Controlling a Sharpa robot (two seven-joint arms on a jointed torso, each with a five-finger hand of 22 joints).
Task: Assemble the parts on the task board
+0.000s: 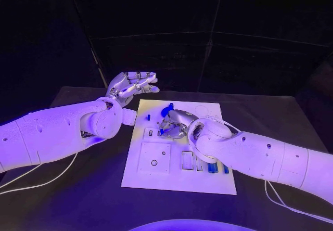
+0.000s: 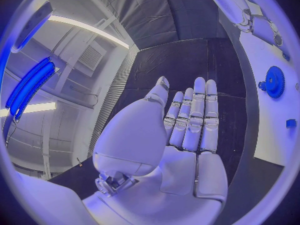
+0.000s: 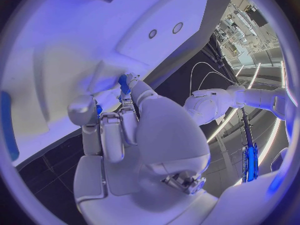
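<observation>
The right hand (image 1: 175, 126) pinches a small blue part (image 3: 124, 83) low over the task board (image 1: 208, 180) (seating it comes next, I judge), while the left hand (image 1: 132, 85), fingers spread and holding nothing, hovers beyond the board's far-left corner.

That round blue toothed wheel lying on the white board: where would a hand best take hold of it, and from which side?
Probably by its toothed rim, from above. The gear seems to lie flat on the board, so only its top face and edge can be reached; fingers set on opposite sides of the rim could lift it. The left hand is open off the board's far corner; the right hand is already pinching a small blue part.
</observation>
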